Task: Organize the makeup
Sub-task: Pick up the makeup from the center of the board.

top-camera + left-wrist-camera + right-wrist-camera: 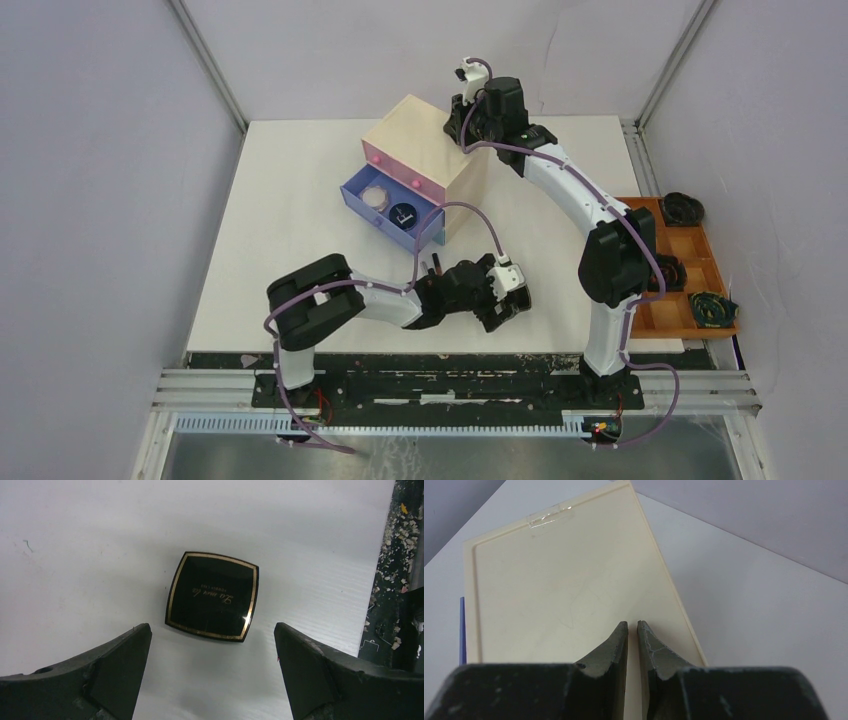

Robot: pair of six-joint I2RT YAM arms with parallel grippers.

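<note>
A black square compact (pixel 212 596) with a gold border lies flat on the white table, just beyond my left fingertips. My left gripper (pixel 212 630) is open wide and empty, with the compact apart from both fingers. In the top view the left gripper (pixel 510 303) hangs over the table's front middle and partly hides the compact. The blue drawer (pixel 352 194) of the beige box (pixel 415 135) is pulled out and holds a pale jar (pixel 377 196) and a black square compact (pixel 404 216). My right gripper (pixel 632 625) is shut and empty over the box's top (pixel 564 590), near its back right corner (pixel 462 128).
An orange-brown tray (pixel 641 320) with dark coiled items stands at the table's right edge. The box has two pink knobs (pixel 411 184) on its front. The table's dark front edge (pixel 395 580) runs close to the right of the compact.
</note>
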